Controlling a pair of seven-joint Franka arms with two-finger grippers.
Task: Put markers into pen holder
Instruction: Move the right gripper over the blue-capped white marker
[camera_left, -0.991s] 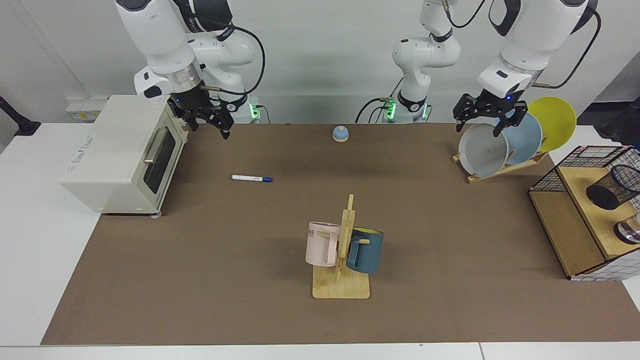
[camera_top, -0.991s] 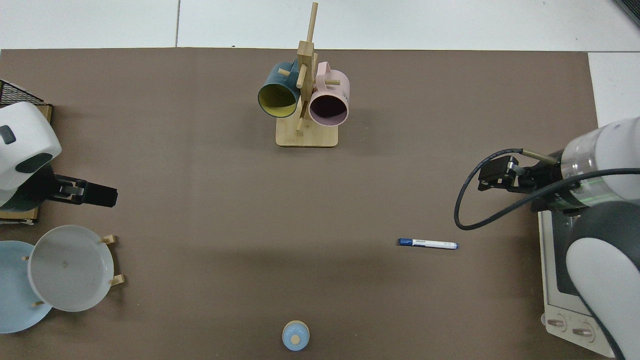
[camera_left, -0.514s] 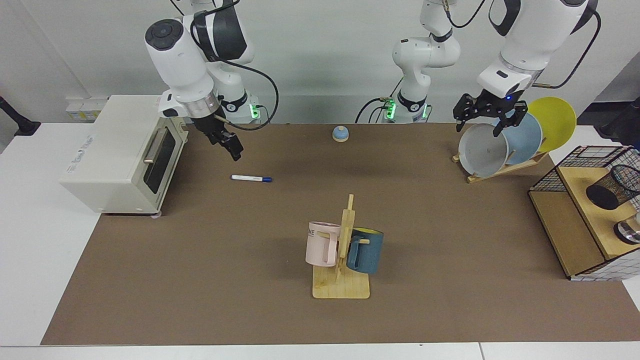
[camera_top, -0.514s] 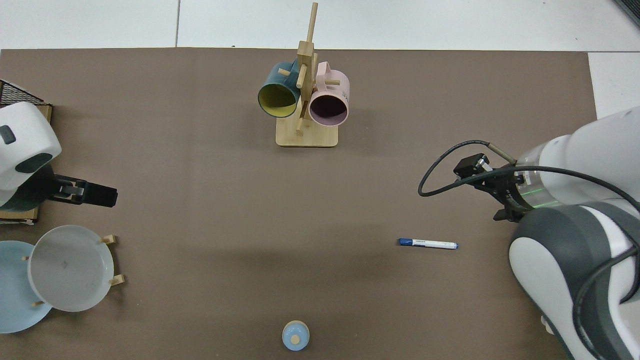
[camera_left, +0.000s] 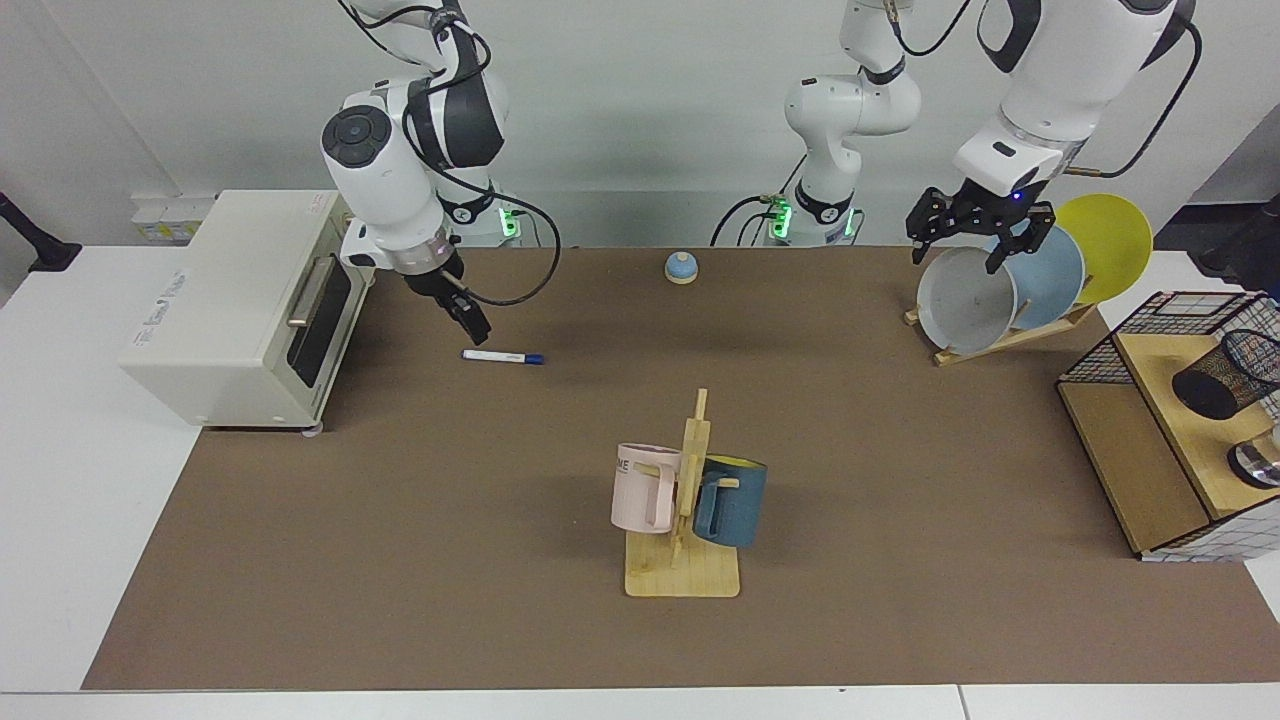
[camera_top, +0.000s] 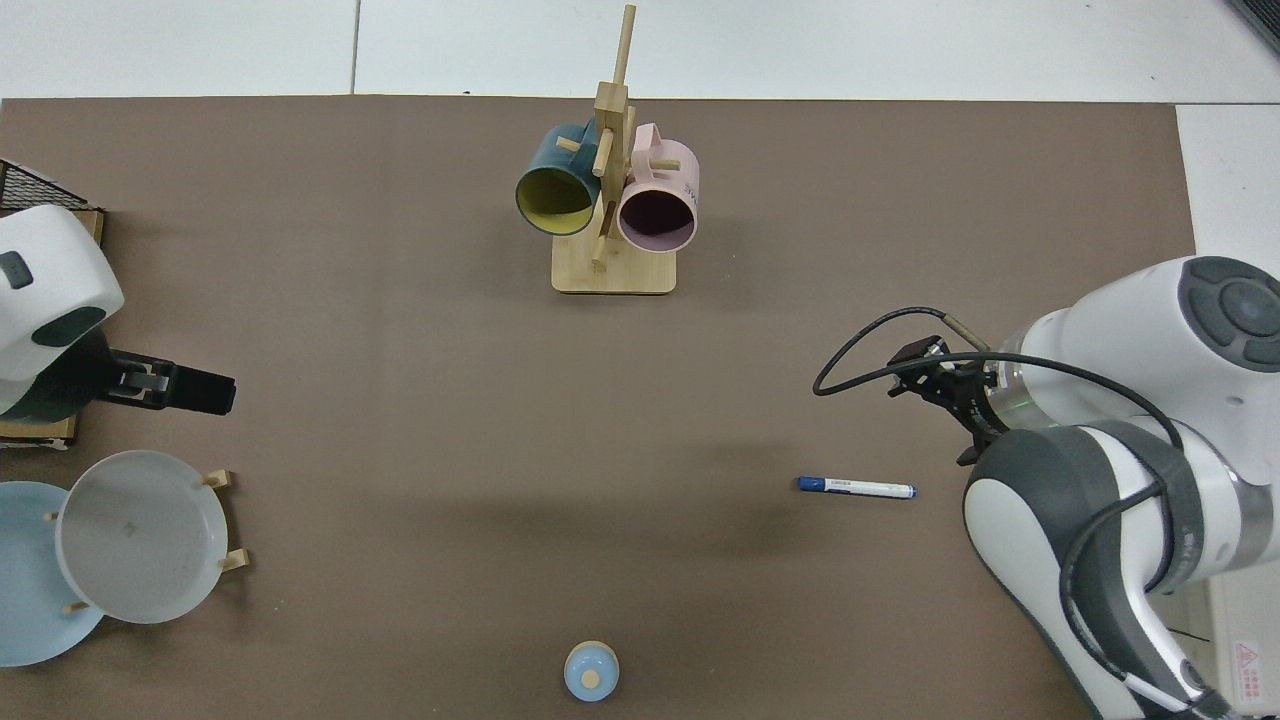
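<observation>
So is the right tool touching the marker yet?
Apart. In the facing view, the right tool hangs well above the marker's white end, with brown mat visible between them. The left tool waits by the plates.

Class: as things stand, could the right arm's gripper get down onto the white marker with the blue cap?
Probably yes. The right gripper hangs well above the white marker with the blue cap, which lies alone on bare brown mat.

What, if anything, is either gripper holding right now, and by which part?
Nothing. The marker lies on the mat, apart from the right gripper well above it; the left gripper hangs open and empty by the plate rack.
</observation>
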